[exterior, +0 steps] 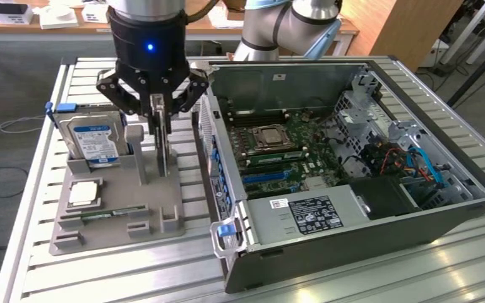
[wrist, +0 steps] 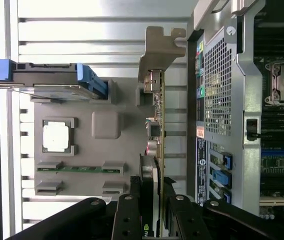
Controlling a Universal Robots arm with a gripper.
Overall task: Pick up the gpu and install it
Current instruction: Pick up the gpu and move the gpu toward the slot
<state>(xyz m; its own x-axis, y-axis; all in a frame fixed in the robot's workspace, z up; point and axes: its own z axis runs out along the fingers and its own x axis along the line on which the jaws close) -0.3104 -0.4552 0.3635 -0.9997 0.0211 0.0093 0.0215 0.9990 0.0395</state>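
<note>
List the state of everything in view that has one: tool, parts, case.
tool: shut on the gpu's top edge
gpu: upright in the gray holder, not lifted out
hard drive: upright in its holder slot
processor chip: flat in its holder recess
memory stick: lying in its holder slot
computer case: on its side, side panel off, interior exposed

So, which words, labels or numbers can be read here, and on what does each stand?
No text is readable.
Blue-white label on the hard drive: too small to read.
White label on the power supply: print and symbols, too small.
Small white sticker on the case wall: too small.
</note>
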